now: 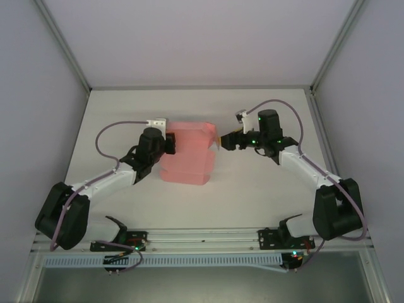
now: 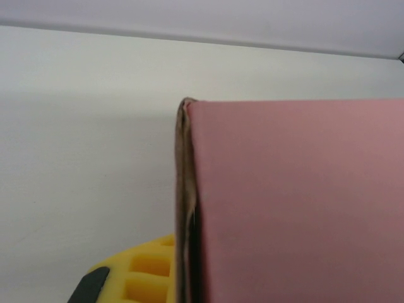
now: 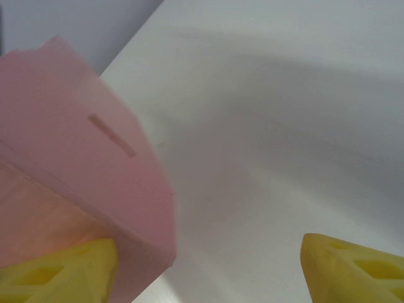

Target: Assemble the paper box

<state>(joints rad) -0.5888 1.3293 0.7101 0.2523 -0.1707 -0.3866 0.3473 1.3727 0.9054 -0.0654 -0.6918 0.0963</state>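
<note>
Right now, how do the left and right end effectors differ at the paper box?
The left end effector looks clamped on the left edge of the paper box; the right end effector is open at its right flap. The left's visible finger presses the card; the right's far finger stands clear. Both have yellow fingers.

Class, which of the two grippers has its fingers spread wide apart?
The right gripper: its yellow fingers stand far apart. The left gripper sits close against the paper box.
</note>
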